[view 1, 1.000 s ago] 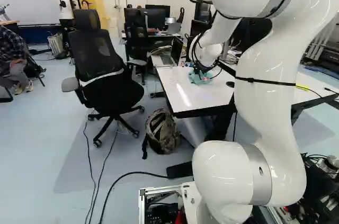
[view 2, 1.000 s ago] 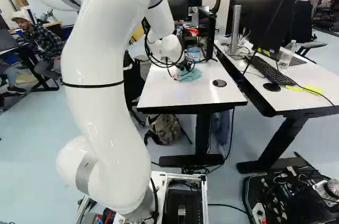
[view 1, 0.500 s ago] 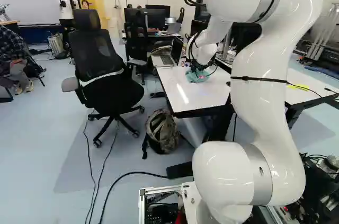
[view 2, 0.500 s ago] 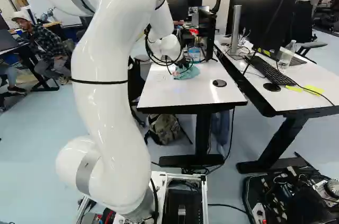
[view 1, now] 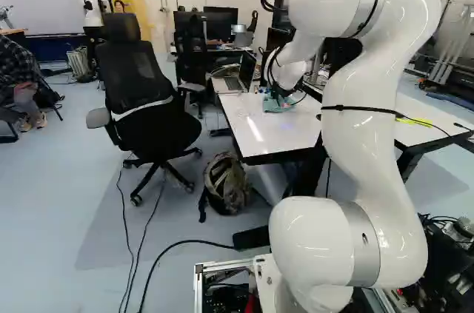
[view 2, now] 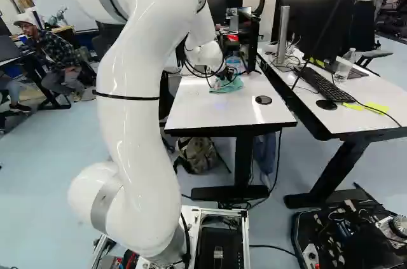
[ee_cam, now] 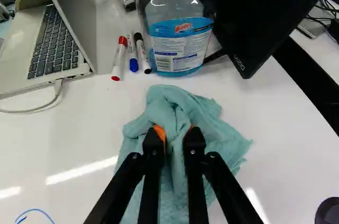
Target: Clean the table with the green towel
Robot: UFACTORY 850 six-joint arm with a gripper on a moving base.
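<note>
At the far part of the white table, my gripper is low over the tabletop with the green towel under it. The wrist view has the gripper shut on a bunched fold of the towel, an orange pad on either side of it. The rest of the cloth spreads over the table around the fingers. A short blue pen mark lies on the tabletop beside the towel.
Ahead of the gripper stand a blue-labelled bottle, markers and a black monitor. An open laptop is beside them, a dark round object on the other side. An office chair stands by the table.
The arm has swung a little against its base joint. Gripper and towel shifted slightly left in the left base view, then back right; in the right base view they ended slightly further right. The base has not moved.
</note>
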